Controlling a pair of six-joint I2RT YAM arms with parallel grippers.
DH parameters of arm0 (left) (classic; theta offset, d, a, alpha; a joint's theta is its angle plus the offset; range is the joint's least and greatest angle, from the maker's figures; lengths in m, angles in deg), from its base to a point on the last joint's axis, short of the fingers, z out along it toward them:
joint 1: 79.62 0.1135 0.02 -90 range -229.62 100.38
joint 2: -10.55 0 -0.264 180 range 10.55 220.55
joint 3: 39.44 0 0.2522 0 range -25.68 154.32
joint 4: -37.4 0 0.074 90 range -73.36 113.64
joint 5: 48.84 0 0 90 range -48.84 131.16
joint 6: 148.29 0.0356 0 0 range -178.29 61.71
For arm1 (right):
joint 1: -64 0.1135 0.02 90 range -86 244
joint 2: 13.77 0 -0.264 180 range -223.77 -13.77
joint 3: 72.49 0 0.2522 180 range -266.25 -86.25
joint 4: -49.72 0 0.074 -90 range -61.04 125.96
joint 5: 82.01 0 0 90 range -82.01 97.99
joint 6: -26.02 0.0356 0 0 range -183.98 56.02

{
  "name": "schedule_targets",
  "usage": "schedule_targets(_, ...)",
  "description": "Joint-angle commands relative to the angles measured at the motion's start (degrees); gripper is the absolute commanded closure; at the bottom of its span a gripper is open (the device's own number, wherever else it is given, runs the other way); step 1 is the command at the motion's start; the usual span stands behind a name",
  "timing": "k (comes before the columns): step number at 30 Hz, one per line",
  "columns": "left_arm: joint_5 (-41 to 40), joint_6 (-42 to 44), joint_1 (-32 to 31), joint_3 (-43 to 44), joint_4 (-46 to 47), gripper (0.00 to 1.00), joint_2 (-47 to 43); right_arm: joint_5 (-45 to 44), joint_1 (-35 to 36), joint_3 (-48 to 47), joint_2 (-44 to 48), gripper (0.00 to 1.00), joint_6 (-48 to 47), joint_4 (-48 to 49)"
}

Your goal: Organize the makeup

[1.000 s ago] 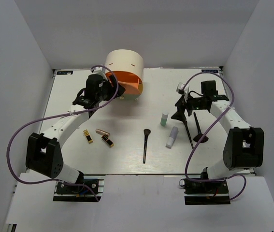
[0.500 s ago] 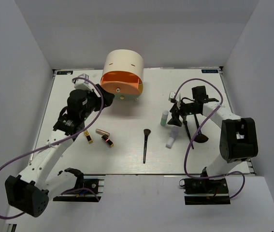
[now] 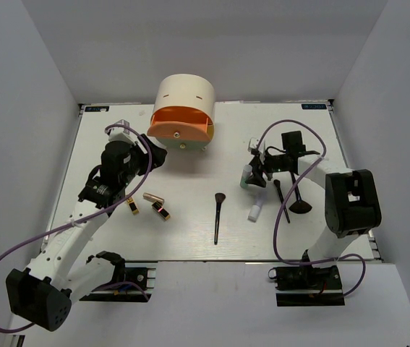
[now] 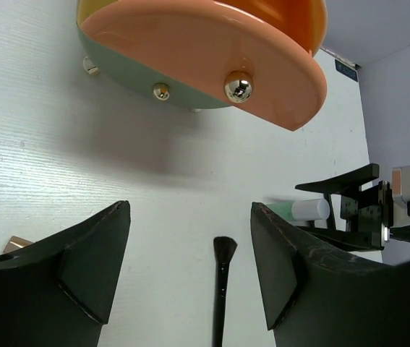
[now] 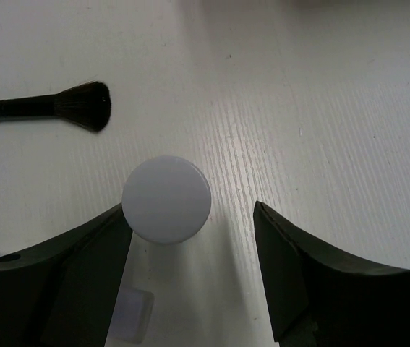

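A small green bottle with a white cap (image 3: 246,176) (image 5: 166,199) stands upright between the fingers of my open right gripper (image 3: 252,172) (image 5: 190,217). Its cap lies close against the left finger. A white tube (image 3: 257,210) (image 5: 132,312) lies just in front of it. A black brush (image 3: 218,217) (image 4: 223,289) (image 5: 82,105) lies mid-table. Two more black brushes (image 3: 280,196), one fan-shaped (image 3: 299,196), lie to the right. Three lipsticks (image 3: 153,196) lie at the left. My left gripper (image 3: 154,155) (image 4: 190,267) is open and empty, in front of the orange drawer (image 4: 212,50).
The cream half-round box (image 3: 184,97) stands at the back centre, its orange drawer (image 3: 179,130) with a gold knob (image 4: 238,86) facing forward. White walls enclose the table on three sides. The right arm's purple cable (image 3: 284,217) loops over the brushes.
My left gripper has drawn back from the drawer towards the near left, and the orange drawer now faces forward. My right gripper has shifted left around the green bottle, its jaws narrowing.
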Motion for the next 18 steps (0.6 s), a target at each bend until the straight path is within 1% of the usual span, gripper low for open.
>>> schedule_targets(1, -0.8, -0.4, -0.3, 0.1, -0.4, 0.23, -1.4, 2.3, 0.9, -0.4, -0.7, 0.29, -0.2, 3.1)
schedule_targets(3, -0.8, -0.4, -0.3, 0.2, -0.4, 0.23, -1.3, 2.4, 0.9, -0.4, -0.9, 0.32, -0.7, 3.3)
schedule_targets(5, -0.7, -0.4, -0.3, 0.2, -0.4, 0.23, -1.2, 2.6, 0.6, -0.8, -1.3, 0.32, -1.1, 3.1)
schedule_targets(6, -0.7, -0.4, -0.3, 0.2, -0.4, 0.23, -1.1, 2.7, 0.8, -1.1, -1.5, 0.36, -1.6, 2.8)
schedule_targets(8, -0.5, -0.5, -0.3, 0.2, -0.4, 0.23, -1.0, 3.1, 0.6, -1.9, -2.0, 0.37, -2.8, 1.3)
schedule_targets(10, -0.5, -0.6, -0.3, 0.1, -0.3, 0.23, -1.1, 3.4, 0.8, -2.5, -2.7, 0.47, -3.6, 0.5)
schedule_targets(11, -0.5, -0.7, -0.3, 0.0, -0.2, 0.23, -1.1, 4.2, 0.6, -3.4, -2.8, 0.52, -5.6, -1.8)
schedule_targets(12, -0.5, -0.7, -0.3, 0.0, -0.3, 0.23, -0.9, 4.5, 0.8, -4.1, -3.4, 0.62, -6.8, -3.4)
schedule_targets(14, -0.5, -0.7, -0.3, -0.1, -0.1, 0.23, -1.1, 6.1, 0.6, -6.1, -4.0, 0.72, -8.5, -7.6)
schedule_targets(15, -0.5, -0.7, -0.3, -0.2, -0.3, 0.23, -1.1, 6.9, 0.5, -6.6, -4.1, 0.81, -9.8, -8.5)
schedule_targets(17, -0.5, -0.8, -0.3, -0.3, -0.1, 0.23, -1.1, 8.1, 0.5, -7.6, -3.8, 0.9, -10.2, -10.0)
schedule_targets(18, -0.5, -0.8, -0.3, -0.4, -0.2, 0.23, -1.2, 8.2, 0.7, -9.1, -3.6, 0.98, -10.1, -11.5)
